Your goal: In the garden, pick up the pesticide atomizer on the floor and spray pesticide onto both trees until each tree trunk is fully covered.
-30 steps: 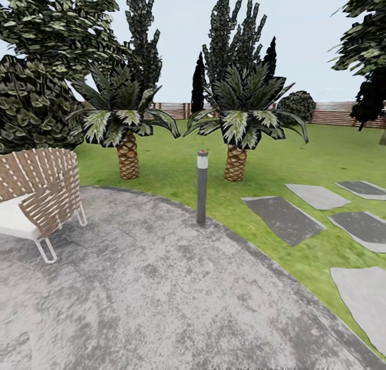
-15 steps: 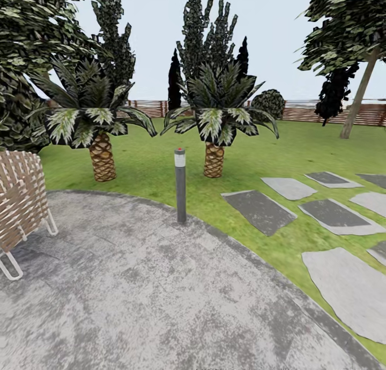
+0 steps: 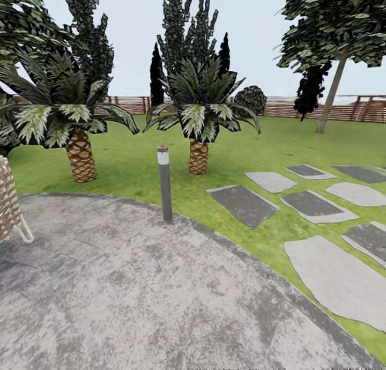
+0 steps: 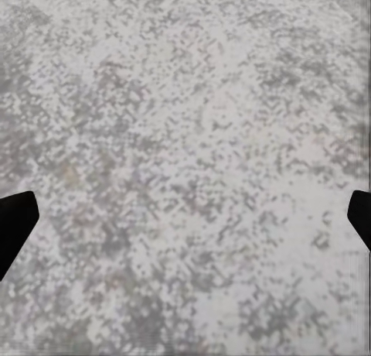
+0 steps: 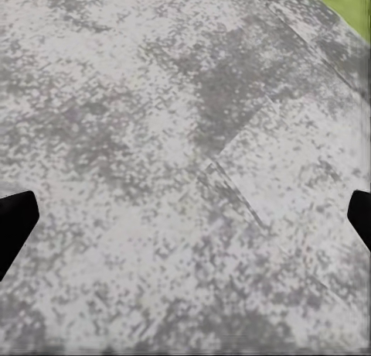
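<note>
Garden lawn (image 3: 257,139) lay ahead in the head view, beyond the curved edge of a mottled grey stone patio (image 3: 134,295), with the slatted wooden fence (image 3: 321,108) at its far side. One tall tree (image 3: 328,99) with a pale leaning trunk stood far right by the fence, well apart from both grippers. Left gripper (image 4: 185,224) and right gripper (image 5: 185,224) each showed dark fingertips spread wide at the frame edges, nothing between them, paving beneath. A grey bollard light (image 3: 164,182) stood at the patio edge, two short palms (image 3: 198,145) behind.
</note>
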